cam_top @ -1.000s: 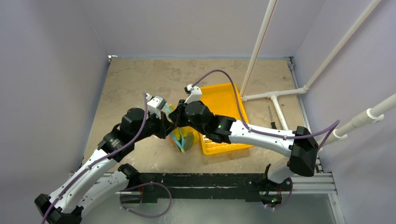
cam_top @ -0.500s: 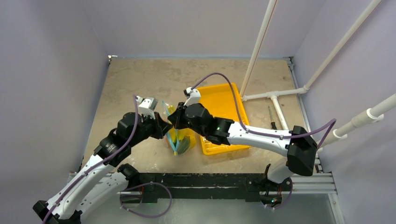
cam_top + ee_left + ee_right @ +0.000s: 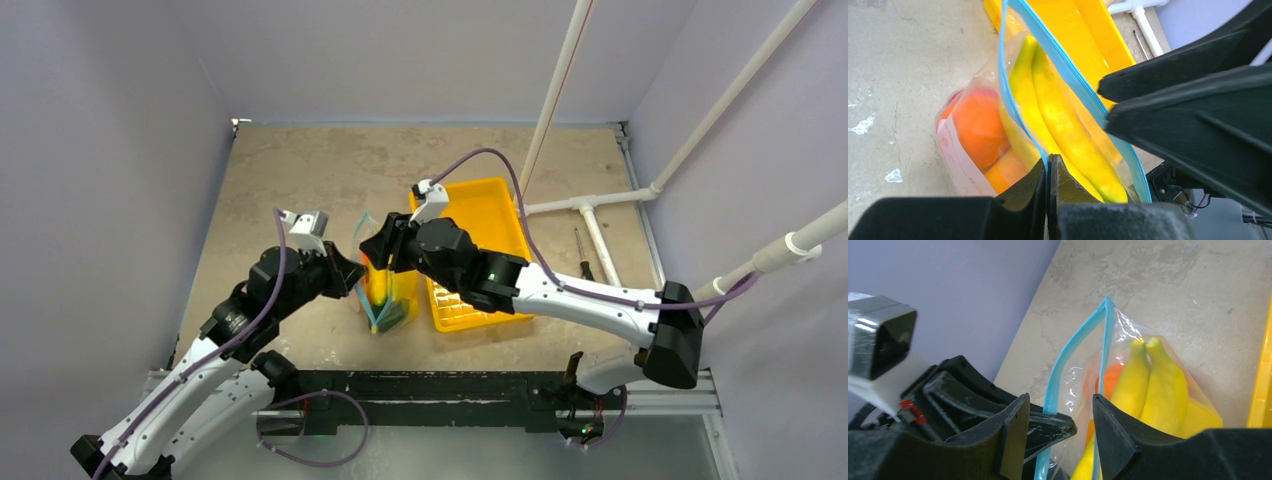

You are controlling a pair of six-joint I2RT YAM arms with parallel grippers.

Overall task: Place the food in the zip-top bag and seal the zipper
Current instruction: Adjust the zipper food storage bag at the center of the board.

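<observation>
Zip-top bag stands on edge on the table, just beside the yellow tray, on the tray side facing the left arm; contact with the tray wall cannot be told; bag mouth turned up and away from the arm bases. Food is inside the bag, none seen in the tray: two yellow bananas lie lengthwise against the tray-side wall of the bag; an orange fruit sits on the side away from the tray, with something red just behind it. Zipper unsealed; its two teal lips meet at both ends and spread apart in between. Left gripper is on the bag side away from the tray, fingers pressed together and pinching the lip farther from the tray. Right gripper reaches in over the middle of the tray's left edge; its fingers stand apart and straddle the mouth, with teal strip running through the gap; whether either pad touches the plastic cannot be told. The two grippers sit close together, tips nearly meeting.
</observation>
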